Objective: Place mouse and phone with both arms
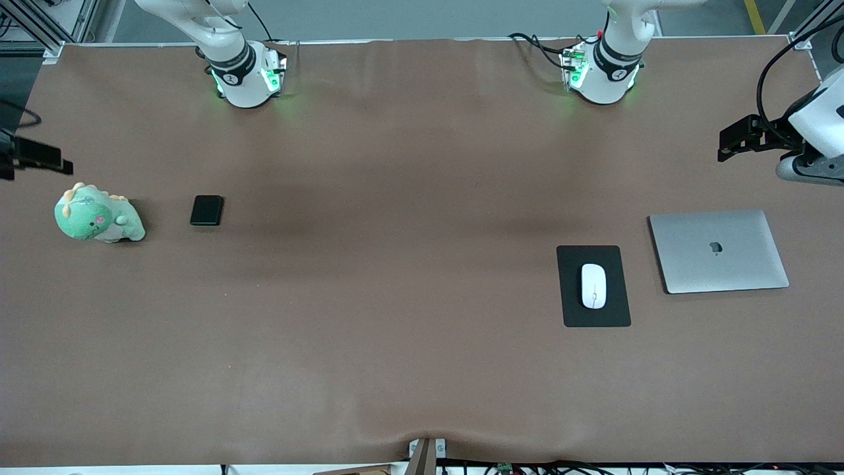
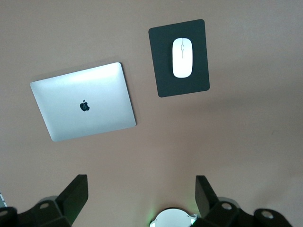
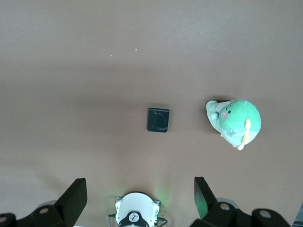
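On a black mat (image 1: 593, 310) near the left arm's end, the white oval plastic mouse (image 1: 593, 285) looks light and slick, best pinched across its sides; the glossy black slab phone (image 1: 207, 210) lies beside a green plush dinosaur (image 1: 97, 216) toward the right arm's end. The left gripper (image 2: 142, 194) and right gripper (image 3: 139, 194) hang high with fingers spread, empty.

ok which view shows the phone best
The right wrist view: the phone lies near the middle of that picture, looked down on, beside the green plush toy. The front view shows it small, toward the right arm's end of the table. The left wrist view does not show it.
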Robot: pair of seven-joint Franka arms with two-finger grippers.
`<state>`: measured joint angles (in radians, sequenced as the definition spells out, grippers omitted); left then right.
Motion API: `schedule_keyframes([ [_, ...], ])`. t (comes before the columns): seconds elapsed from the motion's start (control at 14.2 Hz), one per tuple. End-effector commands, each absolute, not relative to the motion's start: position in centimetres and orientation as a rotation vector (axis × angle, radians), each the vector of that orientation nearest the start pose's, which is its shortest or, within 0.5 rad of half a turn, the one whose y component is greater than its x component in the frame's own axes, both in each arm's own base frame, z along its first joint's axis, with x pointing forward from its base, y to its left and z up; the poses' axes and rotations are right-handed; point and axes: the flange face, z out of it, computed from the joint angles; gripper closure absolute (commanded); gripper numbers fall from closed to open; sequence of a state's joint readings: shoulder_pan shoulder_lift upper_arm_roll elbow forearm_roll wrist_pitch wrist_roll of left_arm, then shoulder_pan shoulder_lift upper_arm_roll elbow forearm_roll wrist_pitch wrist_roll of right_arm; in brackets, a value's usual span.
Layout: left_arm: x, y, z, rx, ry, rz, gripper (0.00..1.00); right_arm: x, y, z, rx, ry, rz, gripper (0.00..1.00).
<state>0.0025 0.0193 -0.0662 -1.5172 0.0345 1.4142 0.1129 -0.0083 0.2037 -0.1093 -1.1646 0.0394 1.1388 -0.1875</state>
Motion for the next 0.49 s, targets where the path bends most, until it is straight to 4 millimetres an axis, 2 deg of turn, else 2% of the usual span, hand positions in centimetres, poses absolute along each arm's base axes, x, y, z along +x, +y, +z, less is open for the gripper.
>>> schedule_keyframes([
  [0.0,54.5,-3.0,63.0,-3.116,0.273,0.178,0.0,53.0,-4.6,69.1,-3.066,-0.156,0.356,0.0],
  [0.07,54.6,-3.0,63.1,-3.116,0.273,0.176,0.0,51.7,-4.5,70.7,-3.072,-0.161,0.312,0.0],
  [0.14,54.6,-3.0,63.1,-3.116,0.273,0.176,0.0,50.9,-4.5,71.4,-3.073,-0.161,0.3,0.0],
  [0.42,54.5,-3.0,63.0,-3.116,0.273,0.178,0.0,48.6,-6.0,72.8,-3.075,-0.116,0.26,0.0],
])
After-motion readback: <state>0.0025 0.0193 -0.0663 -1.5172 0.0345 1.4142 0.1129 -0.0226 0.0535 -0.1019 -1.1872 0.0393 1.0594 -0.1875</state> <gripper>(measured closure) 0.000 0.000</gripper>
